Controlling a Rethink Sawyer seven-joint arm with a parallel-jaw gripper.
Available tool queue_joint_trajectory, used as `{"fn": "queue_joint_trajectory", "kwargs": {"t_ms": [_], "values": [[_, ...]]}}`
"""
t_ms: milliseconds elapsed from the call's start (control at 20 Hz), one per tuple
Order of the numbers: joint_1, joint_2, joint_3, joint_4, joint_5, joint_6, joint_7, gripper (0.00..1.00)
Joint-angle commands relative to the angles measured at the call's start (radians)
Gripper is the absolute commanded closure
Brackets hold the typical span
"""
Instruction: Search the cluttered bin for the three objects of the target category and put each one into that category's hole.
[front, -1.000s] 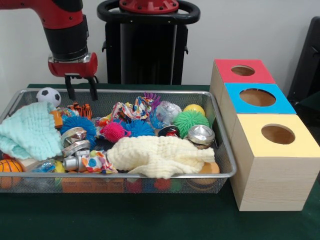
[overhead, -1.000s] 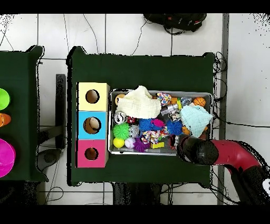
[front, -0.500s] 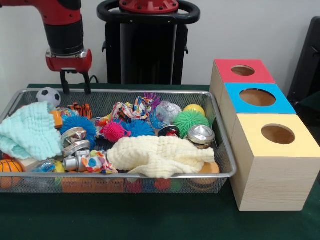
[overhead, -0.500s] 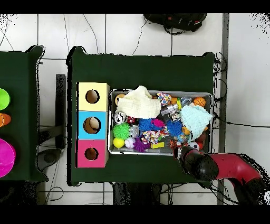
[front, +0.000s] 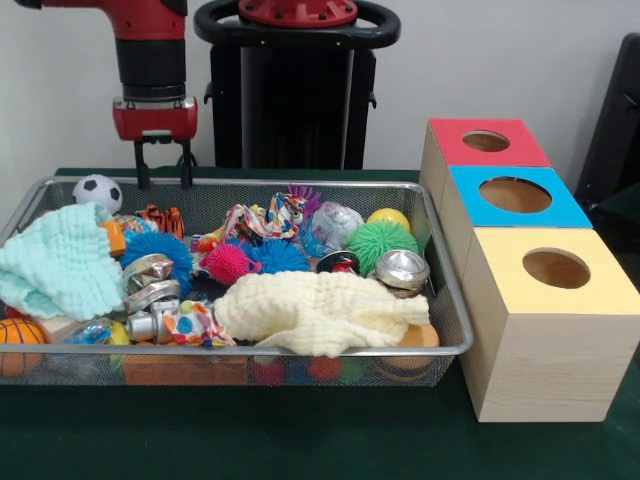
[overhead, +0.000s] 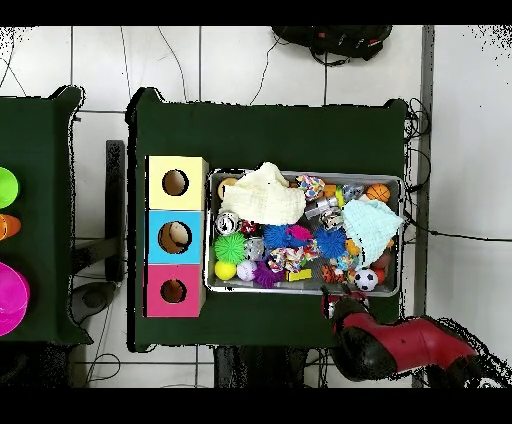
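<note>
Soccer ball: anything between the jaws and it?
Nothing visible. The soccer ball sits uncovered in the bin's corner, mint cloth beside it, not over it. The open, empty jaws hang by the bin rim next to the ball; only that rim lies near the path.

Even, fairly bright indoor light, diffuse, apparently from overhead; no hard shadows. Soft shade under the wire bin (front: 440, 345) rim and down the near face of the yellow-topped box (front: 545, 345). Small glare spot on the round metal tin (front: 402, 268), well off to one side of the jaws and lower. White wall (front: 480, 60) behind evenly lit. Front view slightly soft overall, fine mesh blurs together. Overhead view: floor tiles (overhead: 250, 60) bright, green table cloth (overhead: 270, 130) dark and flat, bin contents small but recognisable.
</note>
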Motion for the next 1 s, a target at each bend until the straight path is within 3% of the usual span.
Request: {"fn": "queue_joint_trajectory", "kwargs": {"t_ms": [50,300,600,800,1000], "values": [[0.042,0.052,-0.131,0.018,-0.094,-0.059,0.079,0.0],[0.118,0.102,-0.237,-0.031,-0.092,-0.17,0.087,0.0],[0.244,0.19,-0.4,-0.108,-0.016,-0.345,0.059,0.0],[0.339,0.367,-0.533,-0.23,0.111,-0.505,-0.006,0.0],[0.33,0.51,-0.523,-0.344,0.145,-0.481,0.027,0.0]]}}
